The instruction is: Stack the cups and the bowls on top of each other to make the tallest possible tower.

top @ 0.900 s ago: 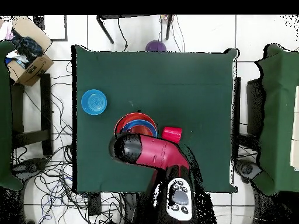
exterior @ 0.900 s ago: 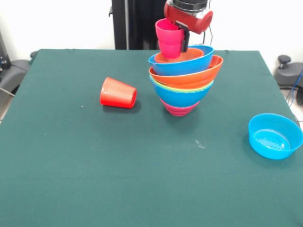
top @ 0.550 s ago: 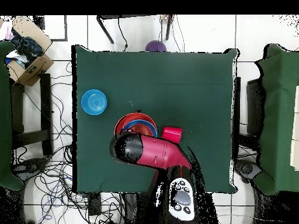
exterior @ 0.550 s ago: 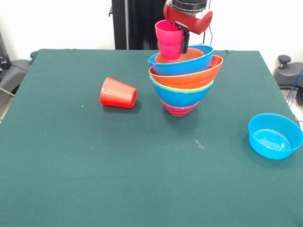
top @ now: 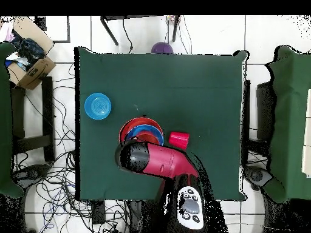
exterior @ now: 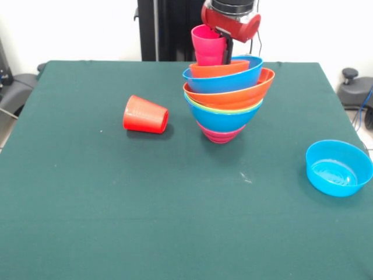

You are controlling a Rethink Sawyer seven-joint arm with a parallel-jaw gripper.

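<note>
The tower (exterior: 224, 99) stands at the table's far middle: nested bowls with magenta at the base, then blue, green, orange and blue rims, and a small orange bowl (exterior: 218, 69) tilted on top. The pink cup (exterior: 208, 45) is upright above that orange bowl, its base hidden behind the bowl's rim. My gripper (exterior: 224, 51) comes down from above and is shut on the cup's right wall, with one black finger (exterior: 227, 49) showing. The red-orange cup (exterior: 145, 115) lies on its side left of the tower. From overhead, my arm (top: 152, 159) covers part of the tower (top: 141, 127).
A light blue bowl (exterior: 338, 167) sits alone near the table's right edge, also seen overhead as the blue bowl (top: 98, 105). A purple bowl (top: 161, 47) lies off the table beyond its near edge. A cardboard box (top: 27, 64) stands beside the table.
The pink cup has lowered slightly with the gripper. The small orange bowl's rim now shows tilted in front of the cup's base. The other things have not moved.
</note>
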